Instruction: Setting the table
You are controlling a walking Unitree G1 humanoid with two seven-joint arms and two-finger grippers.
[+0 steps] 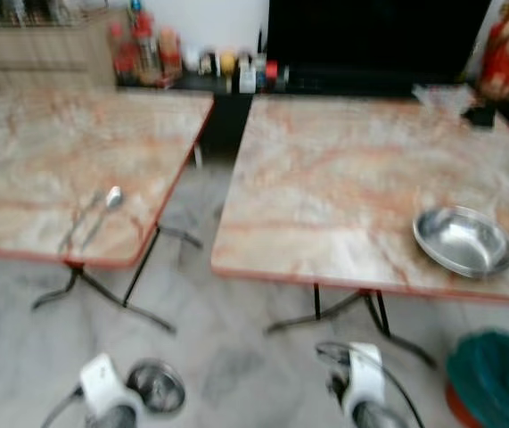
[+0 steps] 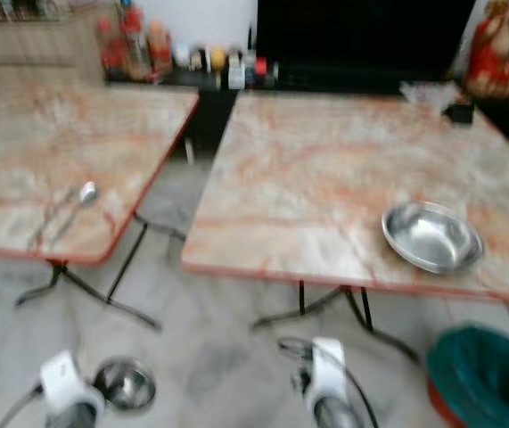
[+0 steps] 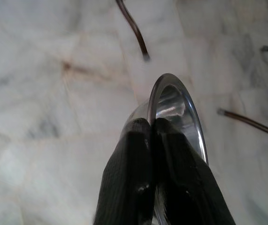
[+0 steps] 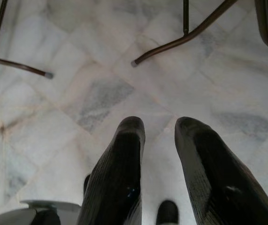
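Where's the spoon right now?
The spoon lies on the left table, near its front right corner, far from the steel dish on the right table.

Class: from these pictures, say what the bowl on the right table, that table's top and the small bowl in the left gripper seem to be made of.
Bowl: probably polished steel, silvery with bright glints. Table top: marble-look, beige with reddish veins; stone or laminate is unclear. Small bowl, pinched by the left gripper on its rim: shiny metal, mirror-like inside.

2 tables stand side by side: a spoon [image 1: 111,197] near the left table [image 1: 49,152] front edge. A dish [image 1: 464,241] sits near the middle of the right table [image 1: 325,178] front edge.
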